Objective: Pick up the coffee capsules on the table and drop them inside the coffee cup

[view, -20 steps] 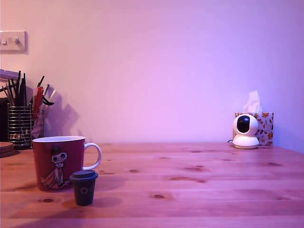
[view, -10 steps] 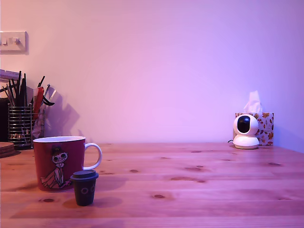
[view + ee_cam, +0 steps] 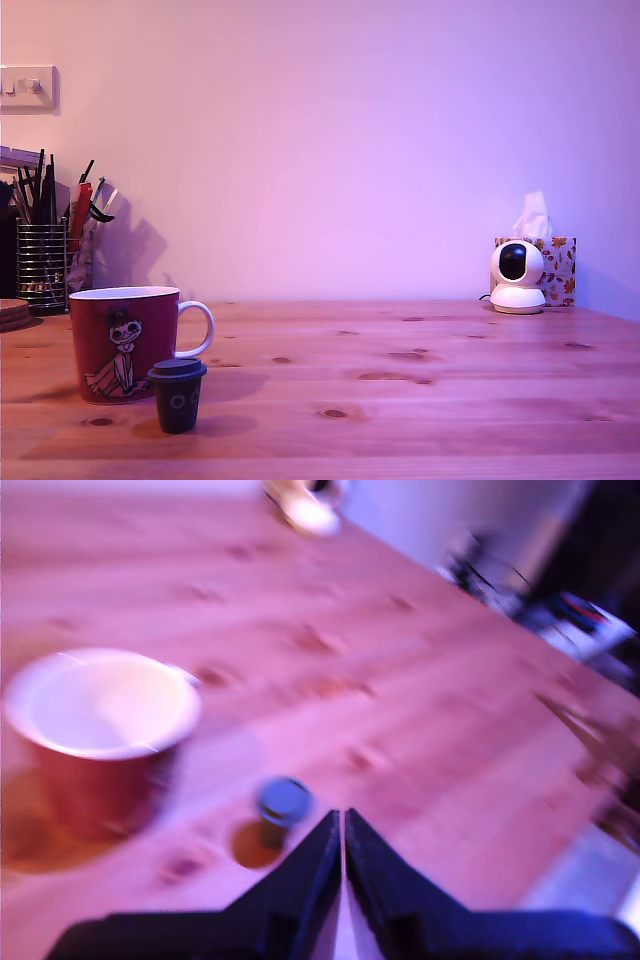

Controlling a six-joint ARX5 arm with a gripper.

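A dark red coffee cup (image 3: 125,340) with a white handle and a drawn figure stands on the pine table (image 3: 420,400) at the exterior view's left. Just in front of it stands one dark green-black coffee capsule (image 3: 177,395), upright and apart from the cup. The blurred wrist view shows the cup (image 3: 100,705) from above; its white inside looks empty. The capsule (image 3: 283,800) sits just beyond my gripper (image 3: 342,818). The black fingers meet at their tips with nothing between them, above the table and clear of the capsule. The gripper is out of the exterior view.
A metal mesh pen holder (image 3: 40,265) full of pens stands at the back left of the exterior view. A small white camera (image 3: 517,275) and a tissue box (image 3: 558,262) sit at the back right. A wall switch (image 3: 27,88) is at the upper left.
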